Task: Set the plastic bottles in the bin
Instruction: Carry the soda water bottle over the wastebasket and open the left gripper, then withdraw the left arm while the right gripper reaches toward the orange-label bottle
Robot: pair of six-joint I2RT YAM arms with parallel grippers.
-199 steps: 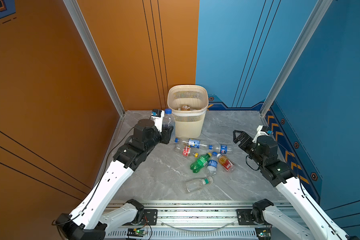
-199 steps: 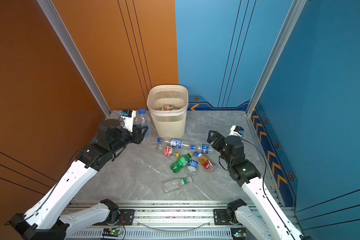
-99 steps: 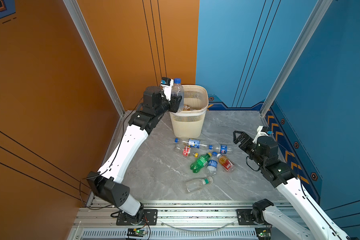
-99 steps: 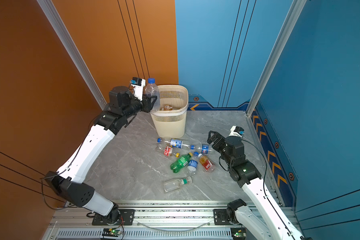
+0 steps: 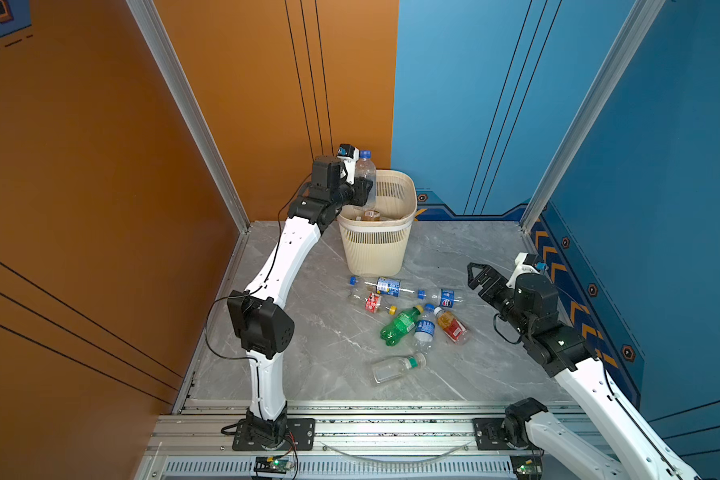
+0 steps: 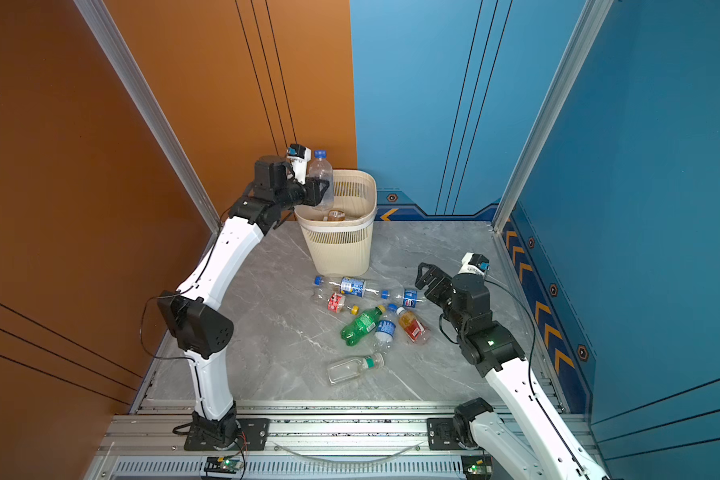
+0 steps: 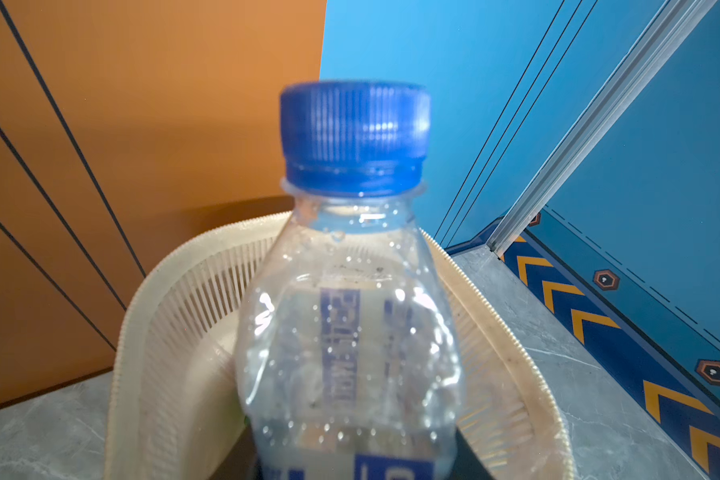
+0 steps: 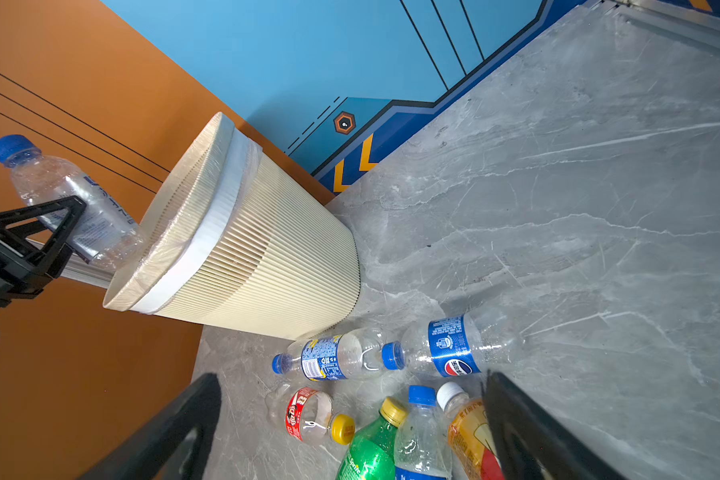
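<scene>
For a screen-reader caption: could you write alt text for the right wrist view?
The left end effector holds a clear blue-capped bottle at the rim of the cream bin. Six more bottles lie on the grey marbled surface beside the bin, near the open right end effector.

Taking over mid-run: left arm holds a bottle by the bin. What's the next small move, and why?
Probably open the left gripper: its blue-capped bottle hangs upright, apparently over the mouth of the bin, near its rim, so it should drop in.

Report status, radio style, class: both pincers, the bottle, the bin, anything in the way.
Left pincer shut on blue-capped bottle, upright at bin rim. Right pincer open, empty. Seven loose bottles on table; bin mouth unobstructed.
</scene>
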